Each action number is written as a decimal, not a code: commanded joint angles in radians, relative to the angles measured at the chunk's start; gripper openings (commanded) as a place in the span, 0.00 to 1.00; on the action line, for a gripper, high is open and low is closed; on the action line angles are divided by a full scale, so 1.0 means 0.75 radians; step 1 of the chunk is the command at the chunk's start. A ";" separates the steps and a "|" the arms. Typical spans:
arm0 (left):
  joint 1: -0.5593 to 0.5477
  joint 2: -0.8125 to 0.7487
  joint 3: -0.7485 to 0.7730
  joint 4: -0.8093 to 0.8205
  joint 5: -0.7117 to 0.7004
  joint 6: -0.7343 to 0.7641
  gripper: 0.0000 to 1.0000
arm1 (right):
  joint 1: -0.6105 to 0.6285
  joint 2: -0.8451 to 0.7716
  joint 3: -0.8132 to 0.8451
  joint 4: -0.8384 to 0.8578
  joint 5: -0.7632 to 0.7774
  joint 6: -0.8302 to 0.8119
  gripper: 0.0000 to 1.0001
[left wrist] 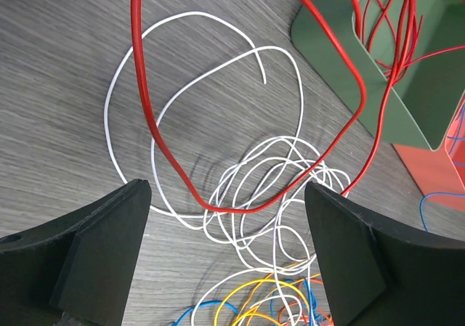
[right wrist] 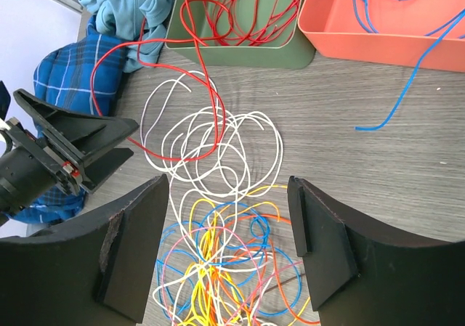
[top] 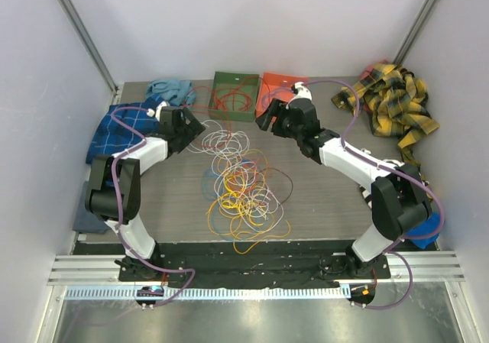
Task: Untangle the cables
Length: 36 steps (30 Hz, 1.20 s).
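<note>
A tangle of thin cables (top: pixel 241 186) in yellow, orange, white, blue and pink lies mid-table. White loops (left wrist: pixel 247 195) spread toward the back. A red cable (left wrist: pixel 167 152) runs from the green tray (top: pixel 234 96) down over the white loops; it also shows in the right wrist view (right wrist: pixel 211 101). My left gripper (top: pixel 197 125) is open and empty, hovering over the white loops (right wrist: pixel 211 152). My right gripper (top: pixel 265 118) is open and empty above the tangle's far side (right wrist: pixel 225 261). A blue cable (right wrist: pixel 407 86) hangs out of the orange tray (top: pixel 276 91).
The green tray (right wrist: pixel 232 50) holds red cables and the orange tray (right wrist: pixel 378 35) holds blue ones, both at the back. Blue checked cloth (top: pixel 114 129) and teal cloth (top: pixel 172 91) lie back left; yellow plaid cloth (top: pixel 393 106) lies back right.
</note>
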 commanded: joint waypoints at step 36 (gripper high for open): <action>0.122 0.172 0.520 0.445 0.312 -0.230 0.00 | 0.024 -0.061 -0.047 0.016 0.022 -0.033 0.74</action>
